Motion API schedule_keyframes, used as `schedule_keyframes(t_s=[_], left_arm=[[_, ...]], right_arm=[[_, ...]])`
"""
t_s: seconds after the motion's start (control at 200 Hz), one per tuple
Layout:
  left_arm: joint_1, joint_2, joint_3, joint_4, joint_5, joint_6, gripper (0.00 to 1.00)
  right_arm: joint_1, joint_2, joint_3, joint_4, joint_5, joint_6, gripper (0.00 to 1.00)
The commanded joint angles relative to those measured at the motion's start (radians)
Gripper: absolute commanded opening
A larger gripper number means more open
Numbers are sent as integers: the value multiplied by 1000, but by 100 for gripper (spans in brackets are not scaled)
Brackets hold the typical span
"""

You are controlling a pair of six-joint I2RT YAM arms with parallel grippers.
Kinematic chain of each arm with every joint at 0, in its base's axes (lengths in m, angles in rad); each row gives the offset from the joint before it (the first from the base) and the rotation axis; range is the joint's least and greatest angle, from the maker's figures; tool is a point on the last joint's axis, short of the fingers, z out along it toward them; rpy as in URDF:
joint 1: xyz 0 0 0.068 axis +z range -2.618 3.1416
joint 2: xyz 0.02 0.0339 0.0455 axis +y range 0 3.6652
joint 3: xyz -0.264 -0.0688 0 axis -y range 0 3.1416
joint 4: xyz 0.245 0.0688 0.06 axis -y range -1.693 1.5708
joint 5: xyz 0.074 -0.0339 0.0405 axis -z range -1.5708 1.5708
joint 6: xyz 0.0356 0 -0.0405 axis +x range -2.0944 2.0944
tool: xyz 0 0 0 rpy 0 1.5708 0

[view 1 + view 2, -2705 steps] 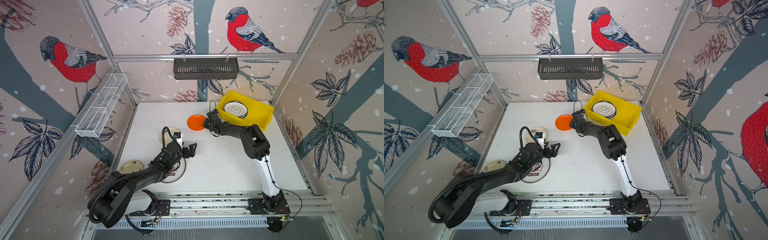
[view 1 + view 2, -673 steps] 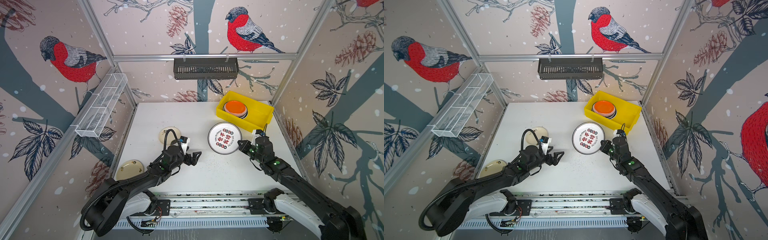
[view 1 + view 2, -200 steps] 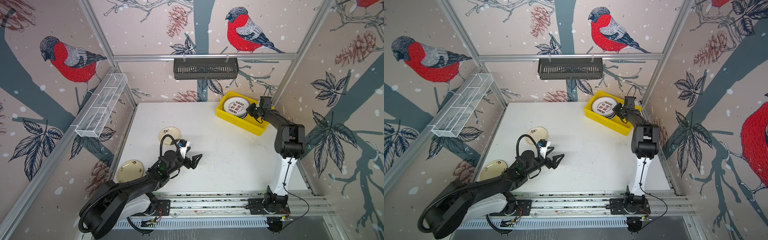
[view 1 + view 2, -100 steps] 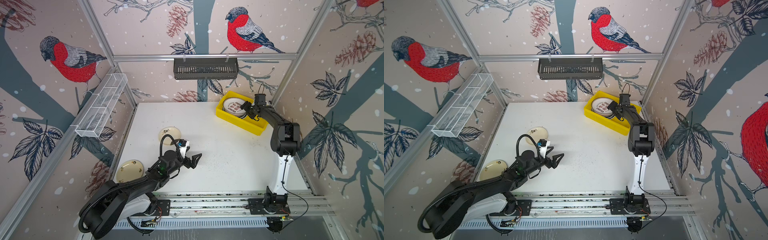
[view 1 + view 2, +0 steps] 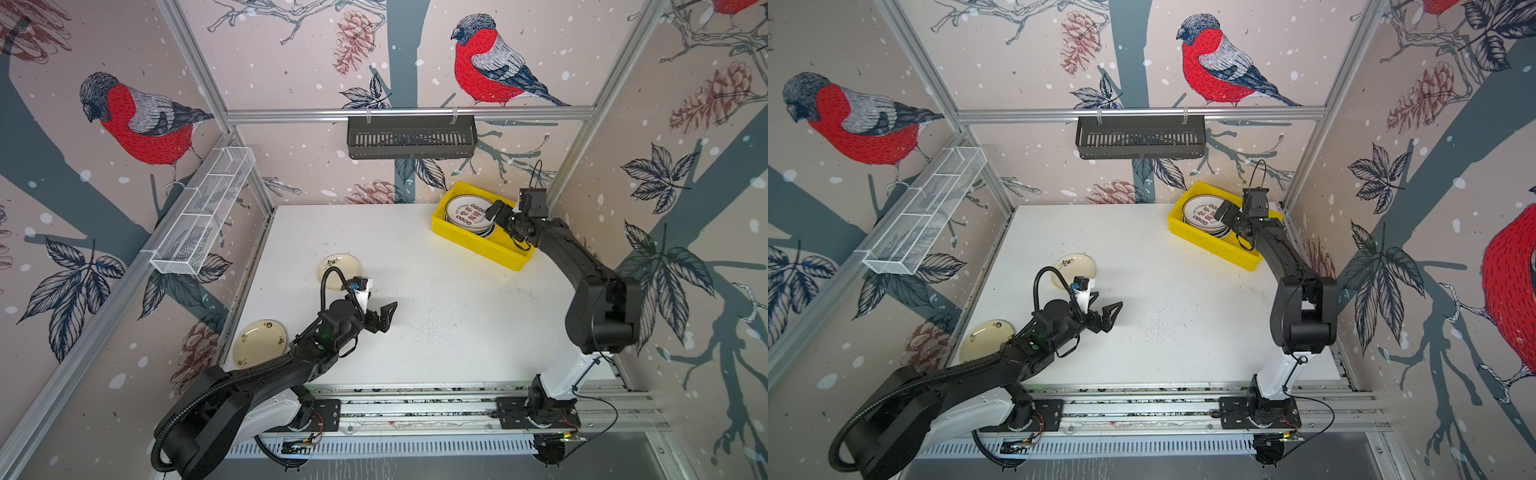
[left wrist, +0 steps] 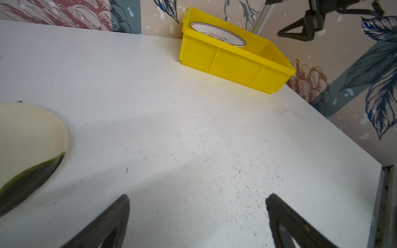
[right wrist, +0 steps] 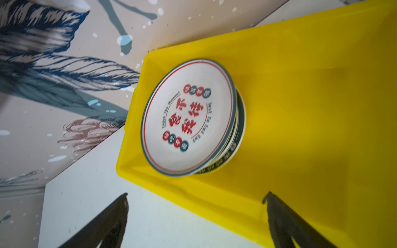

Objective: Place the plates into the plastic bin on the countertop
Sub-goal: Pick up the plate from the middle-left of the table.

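The yellow plastic bin (image 5: 478, 245) (image 5: 1214, 245) stands at the back right of the white countertop (image 5: 436, 316). Inside it lies a stack of plates, topped by a white plate with red characters (image 5: 467, 214) (image 7: 189, 116). My right gripper (image 5: 498, 216) (image 7: 196, 214) hovers over the bin beside the stack, open and holding nothing. Two cream plates rest on the countertop, one (image 5: 338, 264) at mid left and one (image 5: 259, 343) near the left edge. My left gripper (image 5: 380, 313) (image 6: 197, 214) is open above bare countertop, just in front of the nearer cream plate (image 6: 28, 139).
A black slatted basket (image 5: 411, 137) hangs on the back wall. A long white wire-mesh basket (image 5: 203, 216) is mounted along the left rail. Aluminium rails (image 5: 415, 411) carrying both arm bases run along the front edge.
My right gripper has opened and let go of the red-character plate, which now lies on the stack in the bin. The left arm has barely moved.
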Motion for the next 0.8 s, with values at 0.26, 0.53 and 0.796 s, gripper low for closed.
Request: schedule_keyframes(t_s=[0.26,0.53,0.796], left_arm=[[8,-107,110,-293,-274,-200,98],[13,-217,142,-457,-206,-348,98],[14,-360,135,-597,-249,-381,98]], right_arm=[[355,-135,-285,263,-179,32,98],[556,164,-190,451,-285,154,81],[646,391,-28,558,-286,213,57]])
